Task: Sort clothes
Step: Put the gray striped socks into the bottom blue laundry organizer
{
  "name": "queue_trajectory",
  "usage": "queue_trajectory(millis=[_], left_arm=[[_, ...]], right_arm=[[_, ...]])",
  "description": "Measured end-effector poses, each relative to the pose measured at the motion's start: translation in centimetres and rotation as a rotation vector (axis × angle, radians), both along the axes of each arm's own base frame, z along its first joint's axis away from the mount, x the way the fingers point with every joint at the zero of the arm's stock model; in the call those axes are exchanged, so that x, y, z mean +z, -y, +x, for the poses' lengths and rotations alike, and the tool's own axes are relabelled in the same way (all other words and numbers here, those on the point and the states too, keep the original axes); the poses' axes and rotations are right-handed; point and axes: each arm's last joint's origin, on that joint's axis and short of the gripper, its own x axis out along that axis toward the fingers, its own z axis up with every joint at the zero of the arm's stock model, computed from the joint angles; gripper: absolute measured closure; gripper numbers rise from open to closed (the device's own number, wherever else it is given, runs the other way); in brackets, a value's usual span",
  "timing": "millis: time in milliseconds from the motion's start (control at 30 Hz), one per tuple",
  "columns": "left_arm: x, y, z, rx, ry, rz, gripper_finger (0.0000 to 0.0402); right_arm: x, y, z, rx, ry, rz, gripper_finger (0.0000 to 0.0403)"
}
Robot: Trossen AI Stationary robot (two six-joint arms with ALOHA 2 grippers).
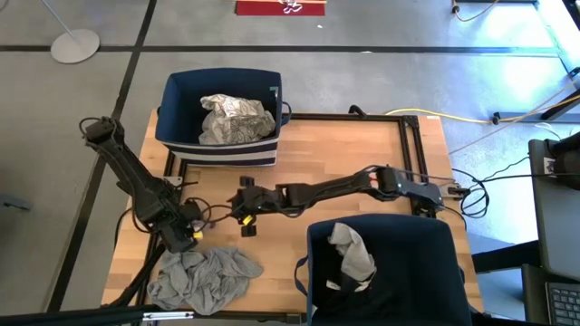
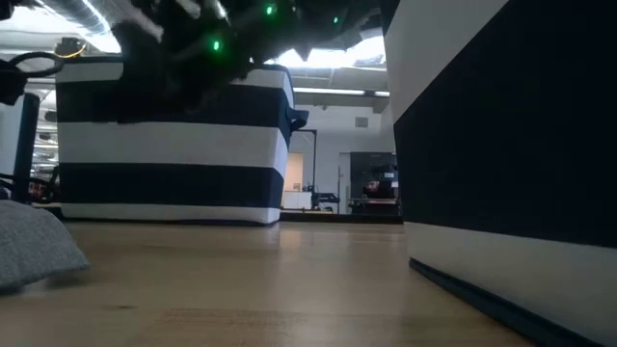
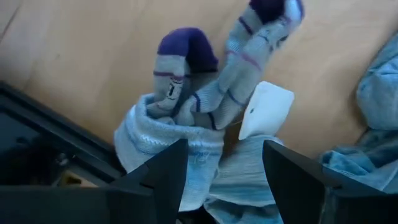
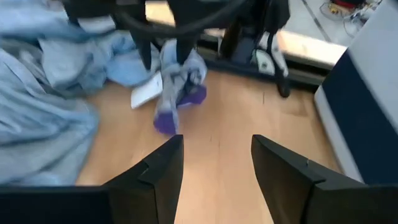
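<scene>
A rolled pair of grey socks [image 3: 205, 93] with purple toes and a white tag [image 3: 264, 109] hangs at the table's near left, and my left gripper [image 3: 224, 146] is shut on it. In the right wrist view the socks [image 4: 177, 78] hang under that gripper. My right gripper [image 1: 245, 215] reaches across the table's middle toward them. It [image 4: 217, 140] is open over bare wood with nothing between its fingers. A crumpled grey garment [image 1: 204, 276] lies on the near-left corner beside the socks. My left gripper holds the socks at their grey cuff end [image 3: 186, 149], between its two fingers. The fingers come from above and point down. The socks hang below them, and the purple toes [image 4: 165, 121] reach down to the wood; whether they touch it I cannot tell.
A navy-and-white striped bin [image 1: 217, 154] stands at the far left with a white patterned garment [image 1: 234, 118] inside. A second navy bin [image 1: 435, 272] stands at the near right with a grey-white garment [image 1: 349, 254] inside. Bare wood lies between the bins.
</scene>
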Motion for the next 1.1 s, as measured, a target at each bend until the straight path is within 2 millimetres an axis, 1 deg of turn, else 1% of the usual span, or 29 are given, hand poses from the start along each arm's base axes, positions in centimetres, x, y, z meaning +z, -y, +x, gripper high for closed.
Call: queue_trajectory(millis=[67,200,300,433,567,667,800,900,967,1100], left_arm=[[-0.1,0.1,0.1,-0.005,0.001,-0.005,0.0204],[-0.4,0.2,0.2,-0.011,-0.004,0.016,0.0204],[-0.7,0.6,0.7,-0.048,0.053,0.032,0.0204],[-1.1,1.0,1.6,-0.113,0.126,0.080,0.0204],[-2.1,1.0,2.5,-0.094,0.123,0.160,0.0204],[-2.8,1.3,3.4,-0.125,0.132,0.164,0.0204],[-3.4,2.1,4.7,-0.195,0.198,0.154,0.0204],[-3.4,2.2,5.4,-0.219,0.238,0.149,0.0204],[-3.1,2.1,5.6,-0.220,0.236,0.154,0.0204],[-1.6,2.2,6.2,-0.246,0.240,0.161,0.0204]], right_arm=[[-0.8,0.0,0.2,-0.002,-0.007,0.004,0.0212],[-1.8,-0.1,0.5,-0.011,-0.010,0.025,0.0212],[-2.6,-0.1,0.5,-0.015,-0.035,0.037,0.0212],[-2.5,-0.2,0.5,0.003,-0.036,0.052,0.0212],[-2.6,-0.3,0.5,0.024,-0.042,0.062,0.0212],[-2.7,-0.4,0.4,0.041,-0.057,0.083,0.0212],[-2.7,-0.8,0.3,0.069,-0.069,0.117,0.0212],[-2.6,-1.4,0.3,0.089,-0.057,0.127,0.0212],[-2.6,-1.8,0.2,0.097,-0.056,0.132,0.0212],[-2.4,-2.0,0.3,0.085,-0.038,0.150,0.0212]])
